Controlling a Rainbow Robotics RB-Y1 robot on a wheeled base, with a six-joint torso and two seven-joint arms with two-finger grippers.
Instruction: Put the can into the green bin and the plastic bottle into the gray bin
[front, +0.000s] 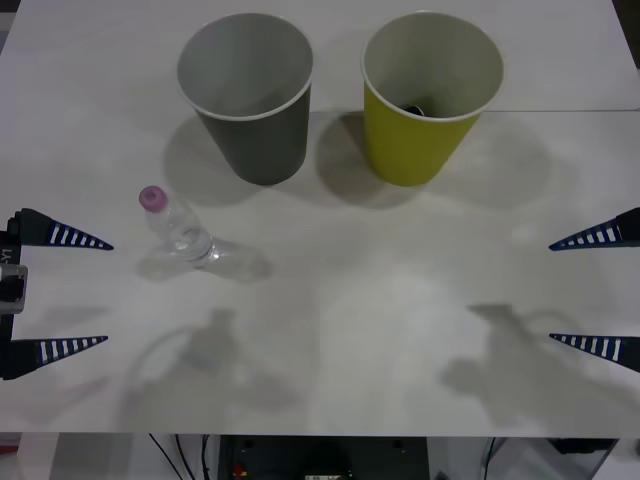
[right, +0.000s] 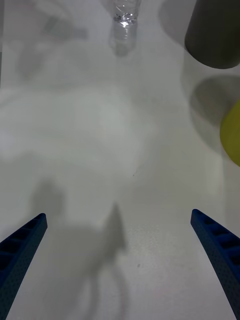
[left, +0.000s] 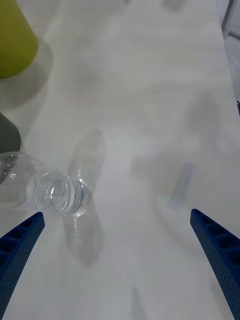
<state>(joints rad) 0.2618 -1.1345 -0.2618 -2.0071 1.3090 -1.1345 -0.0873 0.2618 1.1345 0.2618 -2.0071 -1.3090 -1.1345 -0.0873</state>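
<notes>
White tabletop (front: 330, 330) lies below both spread, empty grippers. Just ahead of the left gripper (front: 75, 292) stands the small clear pink-capped plastic bottle (front: 178, 227), near the dark gray tapered paper bin (front: 250, 95): light, probably slippery (grip mid-body).

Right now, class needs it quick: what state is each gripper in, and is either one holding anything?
Left gripper: fingers open, holding nothing, at the table's left edge.
Right gripper: fingers open, holding nothing, at the right edge.
</notes>
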